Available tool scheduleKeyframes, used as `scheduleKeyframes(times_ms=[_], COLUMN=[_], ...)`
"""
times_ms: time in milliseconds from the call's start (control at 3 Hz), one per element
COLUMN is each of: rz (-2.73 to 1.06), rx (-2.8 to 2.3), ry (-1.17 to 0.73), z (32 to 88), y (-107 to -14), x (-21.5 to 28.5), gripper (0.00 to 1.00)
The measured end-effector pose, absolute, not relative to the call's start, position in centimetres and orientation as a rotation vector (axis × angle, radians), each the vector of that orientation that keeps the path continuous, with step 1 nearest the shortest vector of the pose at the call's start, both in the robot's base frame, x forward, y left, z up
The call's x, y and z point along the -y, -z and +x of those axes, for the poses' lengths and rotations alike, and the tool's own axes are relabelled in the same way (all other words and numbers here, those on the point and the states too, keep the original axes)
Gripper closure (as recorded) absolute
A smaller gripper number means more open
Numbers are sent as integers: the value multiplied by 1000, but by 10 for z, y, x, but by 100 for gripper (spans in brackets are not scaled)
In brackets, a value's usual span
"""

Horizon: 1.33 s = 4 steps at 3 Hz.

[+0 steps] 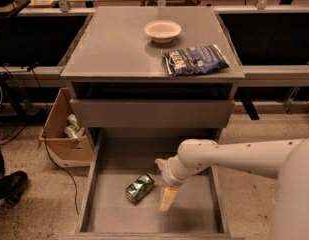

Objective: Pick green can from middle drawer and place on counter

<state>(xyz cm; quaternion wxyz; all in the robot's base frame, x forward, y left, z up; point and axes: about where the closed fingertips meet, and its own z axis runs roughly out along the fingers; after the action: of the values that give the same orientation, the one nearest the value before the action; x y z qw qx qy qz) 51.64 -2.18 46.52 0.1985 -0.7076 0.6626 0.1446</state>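
The green can (140,187) lies on its side on the floor of the open middle drawer (194,211), left of centre. My gripper (161,184) hangs inside the drawer just right of the can, a small gap away. It is open and empty, with one pale finger (167,199) pointing down and the other toward the drawer's back. The white arm (244,154) reaches in from the right. The grey counter (119,49) tops the cabinet above.
A white bowl (162,30) and a dark blue chip bag (195,60) sit on the counter. A shut upper drawer front (149,113) overhangs the open drawer's back. A cardboard box (61,134) with pale cans stands left of the cabinet.
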Motion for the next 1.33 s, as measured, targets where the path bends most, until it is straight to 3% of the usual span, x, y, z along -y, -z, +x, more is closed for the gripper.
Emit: scheduleKeyframes(times_ms=[1333], rz=[-1966], rx=[-1846], ry=[-423], z=[532], y=[-410], x=[-18], gripper=[0])
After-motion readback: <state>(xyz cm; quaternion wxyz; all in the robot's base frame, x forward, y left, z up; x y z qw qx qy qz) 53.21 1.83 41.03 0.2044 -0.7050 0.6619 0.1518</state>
